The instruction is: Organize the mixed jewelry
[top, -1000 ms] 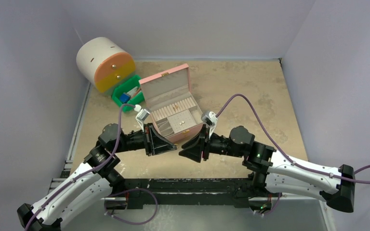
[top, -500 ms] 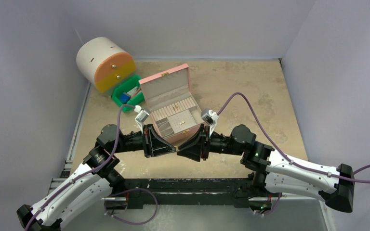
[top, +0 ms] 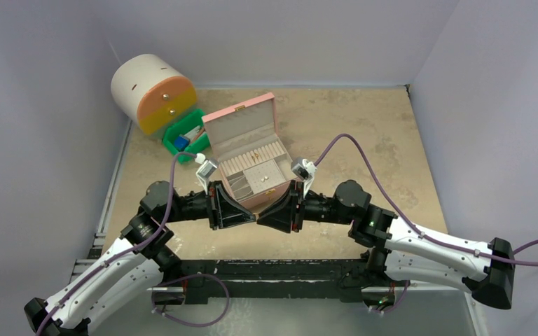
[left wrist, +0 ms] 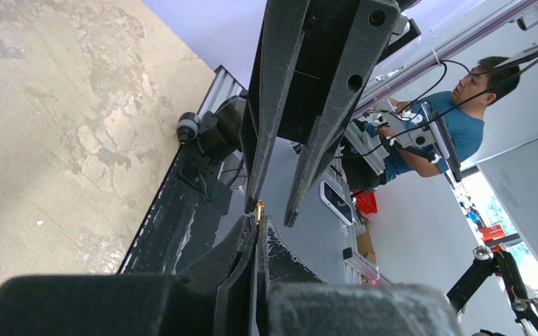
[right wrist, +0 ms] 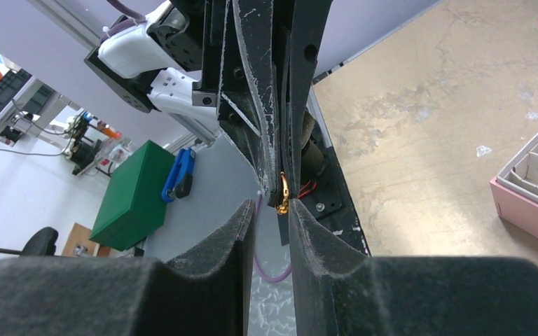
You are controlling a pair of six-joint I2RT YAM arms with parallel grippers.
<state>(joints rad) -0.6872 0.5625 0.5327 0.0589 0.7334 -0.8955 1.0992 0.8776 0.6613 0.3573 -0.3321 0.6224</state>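
Gold piece (right wrist: 282, 196) sits pinched in left claw (left wrist: 258, 225), right claw (right wrist: 272, 208) straddling it.

Pink box (top: 242, 133) blocks the middle; tabletop (top: 364, 126) rightward lies open.

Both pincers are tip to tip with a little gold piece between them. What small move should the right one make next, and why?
Probably close the right pincer gently on the gold piece. The left pincer is shut, pinching it at its very tips, and the piece sits in the gap between the right one's open jaws, so a handover looks ready.
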